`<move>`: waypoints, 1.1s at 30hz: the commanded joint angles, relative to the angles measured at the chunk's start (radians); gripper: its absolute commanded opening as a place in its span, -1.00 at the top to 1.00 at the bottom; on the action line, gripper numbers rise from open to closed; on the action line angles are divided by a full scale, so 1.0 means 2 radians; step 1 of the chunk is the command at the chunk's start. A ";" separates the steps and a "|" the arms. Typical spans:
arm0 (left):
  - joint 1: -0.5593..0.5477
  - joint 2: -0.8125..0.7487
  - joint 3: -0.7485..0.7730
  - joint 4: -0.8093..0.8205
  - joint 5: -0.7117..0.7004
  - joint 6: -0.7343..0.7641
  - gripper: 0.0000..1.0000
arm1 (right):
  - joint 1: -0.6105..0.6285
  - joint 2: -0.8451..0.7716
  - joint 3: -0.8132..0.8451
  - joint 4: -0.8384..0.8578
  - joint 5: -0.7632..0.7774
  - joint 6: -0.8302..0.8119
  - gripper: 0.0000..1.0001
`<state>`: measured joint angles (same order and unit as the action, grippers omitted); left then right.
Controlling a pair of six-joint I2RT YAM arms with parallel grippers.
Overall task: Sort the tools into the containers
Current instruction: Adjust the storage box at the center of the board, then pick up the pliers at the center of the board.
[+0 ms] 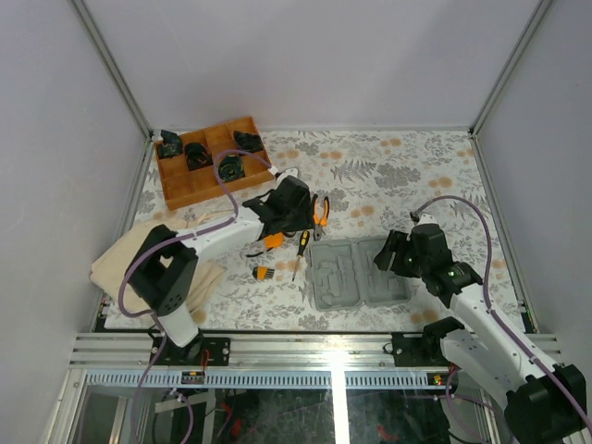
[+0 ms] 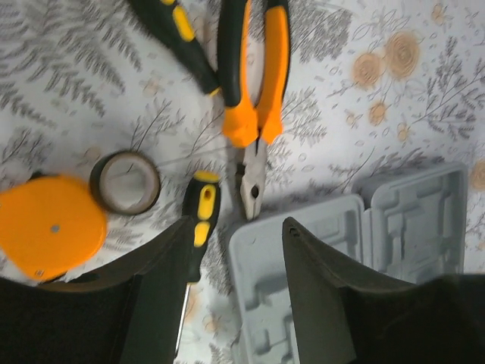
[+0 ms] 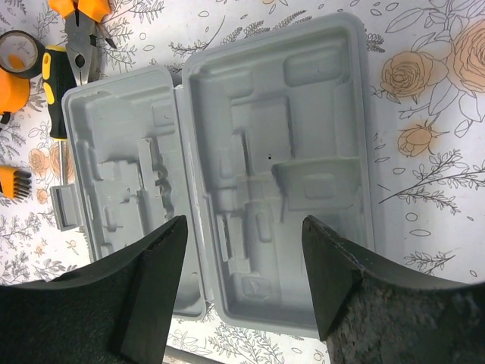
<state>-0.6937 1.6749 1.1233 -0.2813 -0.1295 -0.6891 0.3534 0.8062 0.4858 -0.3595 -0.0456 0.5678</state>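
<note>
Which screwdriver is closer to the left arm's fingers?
The lower screwdriver, beside the grey case and right by the left fingers; the other screwdriver lies farther up, beside the pliers.

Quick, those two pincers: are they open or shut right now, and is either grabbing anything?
Left pincer: open, holding nothing.
Right pincer: open, empty, above the grey case.

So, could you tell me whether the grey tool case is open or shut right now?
Open. Both halves of the grey case lie flat side by side, moulded recesses facing up and empty.
</note>
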 commanded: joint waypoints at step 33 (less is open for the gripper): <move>0.011 0.251 0.265 -0.081 -0.093 0.087 0.30 | 0.000 -0.042 -0.040 0.018 -0.003 0.058 -0.38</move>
<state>-0.6811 2.1509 1.6085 -0.4232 -0.2783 -0.5468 0.3534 0.7246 0.4065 -0.3534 -0.0463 0.6743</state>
